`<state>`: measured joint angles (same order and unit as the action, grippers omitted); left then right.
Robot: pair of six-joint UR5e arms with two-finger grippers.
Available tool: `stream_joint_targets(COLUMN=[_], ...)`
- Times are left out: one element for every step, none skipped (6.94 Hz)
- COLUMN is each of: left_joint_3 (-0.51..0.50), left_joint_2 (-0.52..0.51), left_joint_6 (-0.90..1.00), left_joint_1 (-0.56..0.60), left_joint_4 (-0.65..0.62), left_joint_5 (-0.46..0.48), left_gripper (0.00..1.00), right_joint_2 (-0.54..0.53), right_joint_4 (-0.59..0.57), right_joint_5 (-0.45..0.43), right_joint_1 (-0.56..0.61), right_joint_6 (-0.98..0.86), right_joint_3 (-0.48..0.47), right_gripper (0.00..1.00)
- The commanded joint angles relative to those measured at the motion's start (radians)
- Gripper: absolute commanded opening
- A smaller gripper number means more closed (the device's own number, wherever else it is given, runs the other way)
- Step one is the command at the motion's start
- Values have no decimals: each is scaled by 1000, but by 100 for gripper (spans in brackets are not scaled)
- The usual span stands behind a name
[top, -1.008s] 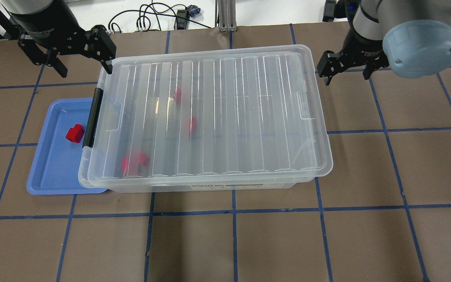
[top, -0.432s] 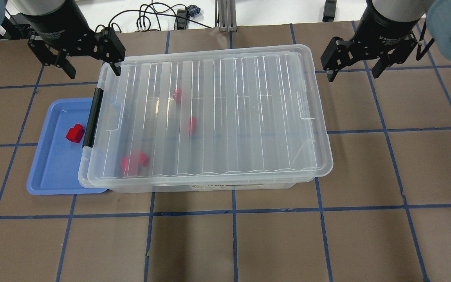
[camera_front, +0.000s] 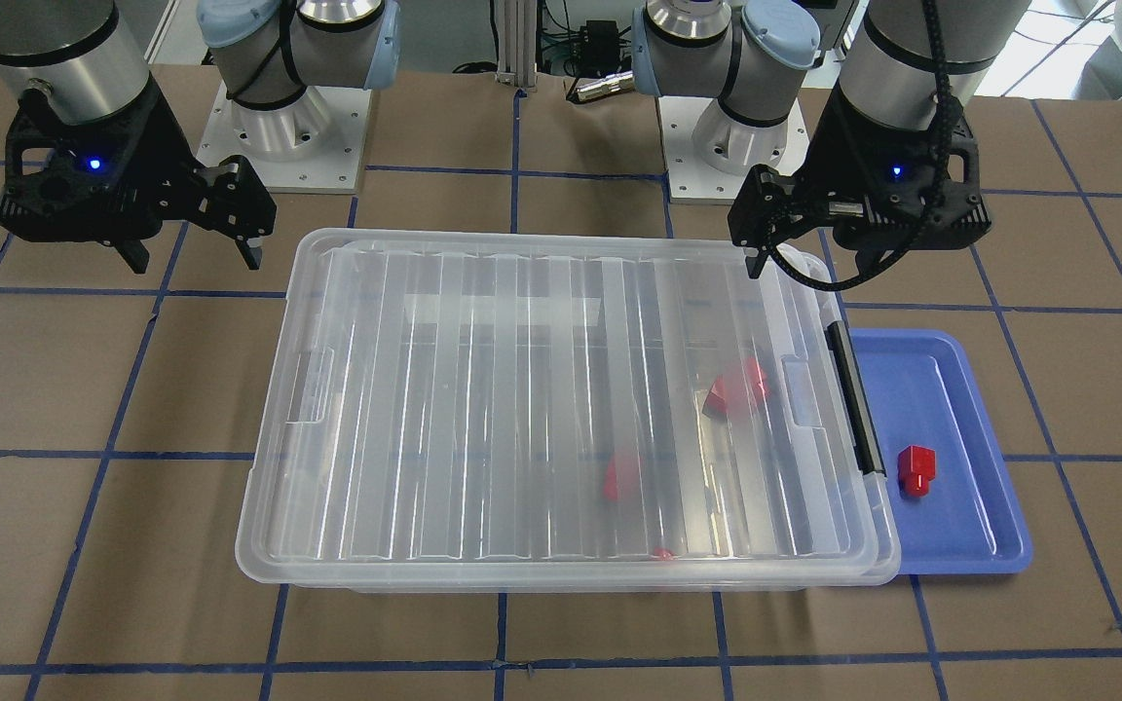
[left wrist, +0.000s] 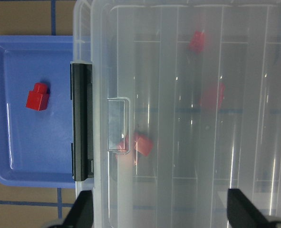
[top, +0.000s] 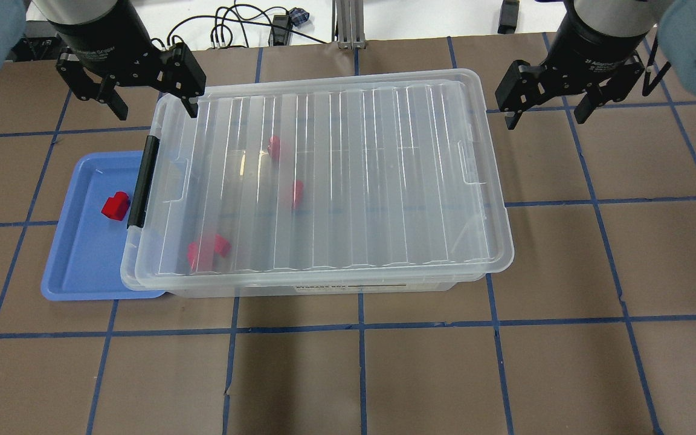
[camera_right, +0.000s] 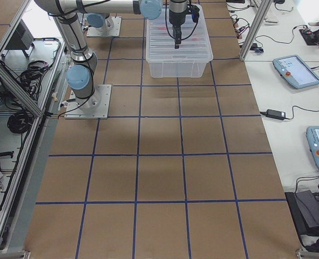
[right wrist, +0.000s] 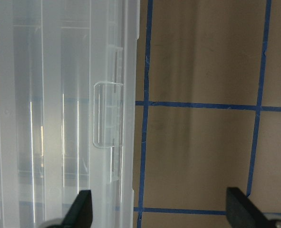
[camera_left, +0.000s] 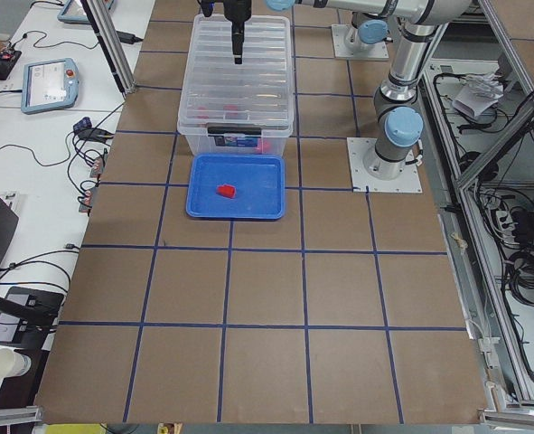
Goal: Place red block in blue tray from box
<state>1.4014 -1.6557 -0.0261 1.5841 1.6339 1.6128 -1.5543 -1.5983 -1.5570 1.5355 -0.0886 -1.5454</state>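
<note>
The surface [top: 432, 380] is brown, with blue tape lines [top: 361, 374] that make big squares. The box [top: 336, 181] sits flat on it, with its long side running left to right. The blue tray [top: 82, 266] lies flat on the surface too, just left of the box, by the end with the black handle [top: 143, 181]. The box's lid edge [top: 132, 266] hangs over the tray's right side.

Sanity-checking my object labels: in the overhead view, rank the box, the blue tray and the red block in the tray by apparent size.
Largest: box.
Next: blue tray, one edge hidden by the box.
Smallest: red block.
</note>
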Motion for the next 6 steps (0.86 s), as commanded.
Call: stream_joint_targets(left_joint_3=[2, -11, 10, -4, 11, -4], left_joint_2=[1, -4, 13, 13, 19, 10], left_joint_6=[0, 0, 5, 12, 14, 27], left_joint_1=[1, 1, 2, -10, -13, -21], left_joint_4=[0, 0, 1, 1, 13, 9], left_joint_5=[-2, -5, 2, 1, -1, -2], left_gripper=[100, 100, 100, 100, 100, 100], right_joint_2=[0, -4, -1, 5, 5, 5], right_joint_4=[1, 3, -3, -9, -8, -8], right_joint_5=[-5, -2, 11, 11, 9, 9], right_joint_1=[0, 0, -2, 0, -2, -2], right_joint_6=[0, 0, -2, -2, -2, 0], right_joint_3=[1, -1, -2, 1, -2, -2], right_gripper=[100, 100, 100, 100, 100, 100])
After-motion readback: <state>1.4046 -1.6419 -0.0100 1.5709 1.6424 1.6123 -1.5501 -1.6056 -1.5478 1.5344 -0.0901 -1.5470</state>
